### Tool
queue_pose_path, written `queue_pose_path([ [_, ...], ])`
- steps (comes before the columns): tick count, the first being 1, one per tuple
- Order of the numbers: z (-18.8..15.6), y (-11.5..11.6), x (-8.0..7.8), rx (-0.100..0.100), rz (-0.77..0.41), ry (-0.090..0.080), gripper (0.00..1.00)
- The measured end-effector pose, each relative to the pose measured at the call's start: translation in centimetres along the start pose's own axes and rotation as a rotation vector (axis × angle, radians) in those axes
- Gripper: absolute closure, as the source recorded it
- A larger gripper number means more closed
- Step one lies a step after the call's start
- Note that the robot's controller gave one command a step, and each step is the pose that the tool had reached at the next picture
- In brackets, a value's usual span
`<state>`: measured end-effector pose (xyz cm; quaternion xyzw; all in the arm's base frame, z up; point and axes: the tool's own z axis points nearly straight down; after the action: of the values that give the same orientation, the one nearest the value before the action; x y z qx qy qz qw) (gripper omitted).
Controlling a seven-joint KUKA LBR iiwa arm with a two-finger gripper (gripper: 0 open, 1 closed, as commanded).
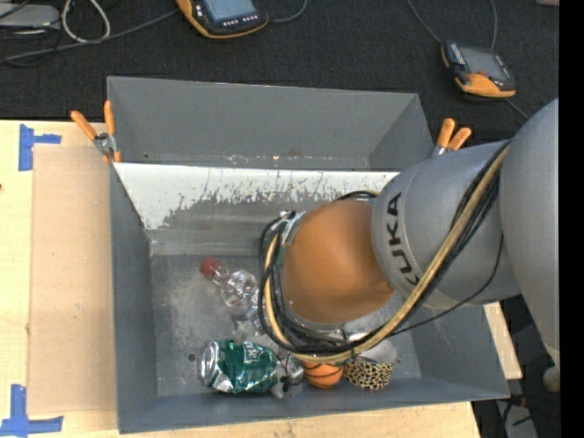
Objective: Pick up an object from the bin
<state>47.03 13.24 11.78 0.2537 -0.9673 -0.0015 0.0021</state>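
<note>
A crushed green drinks can [239, 368] lies on its side near the bin's front wall. Right beside its right end, part of my gripper [292, 375] shows as a dark metal tip low over the floor, between the can and a small orange ball [323, 374]. A leopard-print soft thing [370, 372] lies just right of the ball. A clear plastic bottle with a red cap [231, 283] lies further back, left of the arm. What lies directly under the gripper is hidden.
The arm, with its orange cover and looped cables, reaches in from the right and hangs over the bin's middle and right front. The bin's left half and back slope hold nothing else.
</note>
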Motion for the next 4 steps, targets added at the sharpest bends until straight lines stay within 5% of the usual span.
queue_pose_path([
  [1,4.8,0.9,-2.5,0.005,0.124,-0.013,0.0],
  [2,4.7,-2.4,-0.6,0.0,0.203,-0.008,1.0],
  [4,3.8,-2.4,-0.6,-0.001,0.204,-0.006,1.0],
])
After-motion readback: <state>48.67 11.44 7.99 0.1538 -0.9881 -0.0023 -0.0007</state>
